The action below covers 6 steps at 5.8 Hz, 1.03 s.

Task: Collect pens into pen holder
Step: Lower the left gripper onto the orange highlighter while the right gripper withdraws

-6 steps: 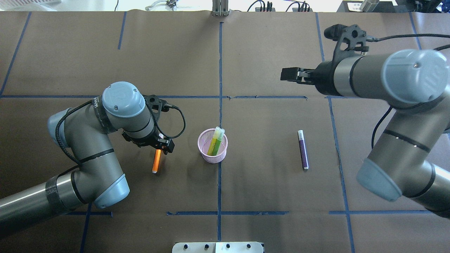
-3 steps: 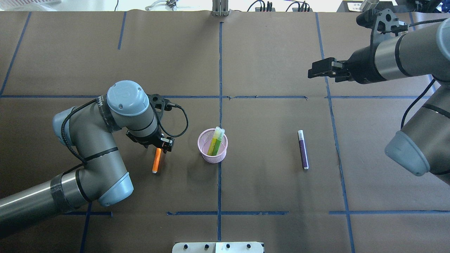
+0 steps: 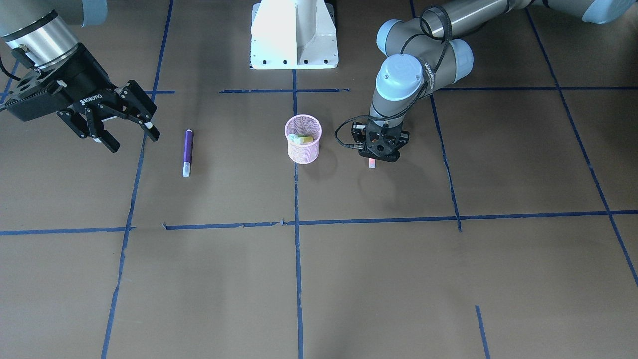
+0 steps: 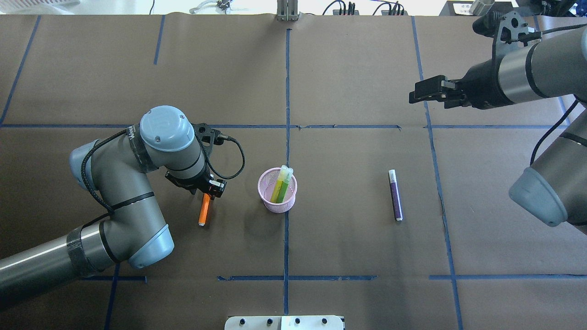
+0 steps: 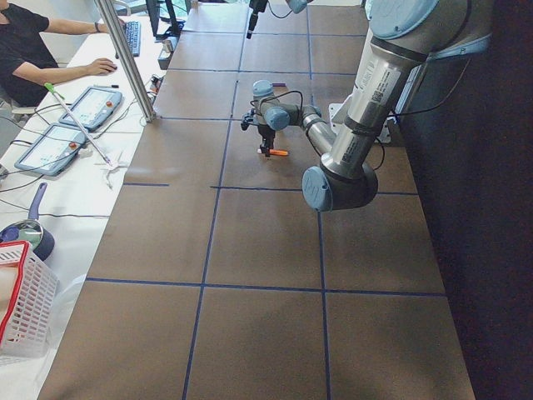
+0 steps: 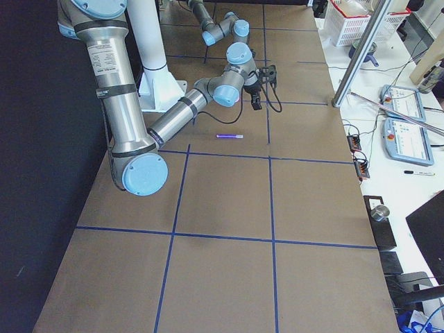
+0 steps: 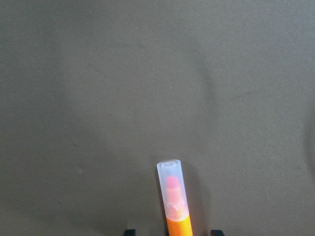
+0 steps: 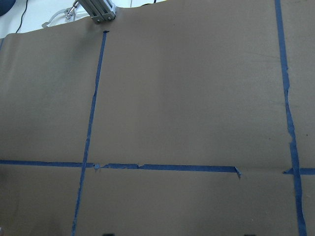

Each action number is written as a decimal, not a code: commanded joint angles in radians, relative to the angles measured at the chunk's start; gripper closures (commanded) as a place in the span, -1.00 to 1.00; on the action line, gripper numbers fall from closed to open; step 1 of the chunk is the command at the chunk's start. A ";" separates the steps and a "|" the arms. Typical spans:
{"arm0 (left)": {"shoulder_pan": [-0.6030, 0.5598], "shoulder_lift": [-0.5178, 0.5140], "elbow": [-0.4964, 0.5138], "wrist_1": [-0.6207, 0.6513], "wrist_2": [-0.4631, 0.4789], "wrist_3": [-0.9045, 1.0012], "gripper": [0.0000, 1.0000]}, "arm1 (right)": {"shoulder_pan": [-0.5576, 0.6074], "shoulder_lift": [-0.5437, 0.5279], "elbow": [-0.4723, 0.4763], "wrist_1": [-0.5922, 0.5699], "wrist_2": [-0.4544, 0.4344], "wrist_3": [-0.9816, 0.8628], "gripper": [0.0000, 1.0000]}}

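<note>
Left gripper [image 4: 209, 192]: fingers apart, straddling the orange pen [image 4: 203, 212].
Right gripper [image 3: 133, 140]: fingers spread wide, empty.
Pen holder [image 4: 265, 200]: yellow and green pens [image 4: 279, 185] inside.
Purple pen [image 4: 395, 196]: flat on table.

Robotics laboratory; work table [image 4: 357, 68] papered brown, gridded in blue tape [image 4: 287, 82]; left arm [image 4: 114, 192] and right arm [image 4: 527, 78], industrial type; white pedestal [image 3: 294, 35]; side bench [image 5: 75, 175] bearing teach pendants [image 5: 90, 107]; person [image 5: 21, 46] seated at keyboard [image 5: 133, 37].

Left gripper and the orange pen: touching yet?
Apart. The left wrist view shows the orange pen lying between the open jaws of the left gripper, with bare table showing on both sides of it.
</note>
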 commanded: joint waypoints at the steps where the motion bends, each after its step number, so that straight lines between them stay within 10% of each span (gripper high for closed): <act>1: 0.002 0.000 0.011 -0.003 0.000 -0.003 0.06 | 0.000 0.000 0.000 0.000 0.000 0.000 -0.81; 2: 0.002 -0.001 0.014 -0.003 0.000 -0.003 0.09 | 0.000 0.000 0.000 0.000 0.000 0.000 -0.81; 4: 0.002 0.000 0.011 -0.014 0.000 -0.006 0.92 | 0.002 0.000 0.003 0.000 0.000 0.000 -0.81; 6: -0.010 -0.001 -0.006 -0.086 0.005 -0.034 1.00 | 0.012 -0.006 0.012 0.000 0.000 0.001 -0.82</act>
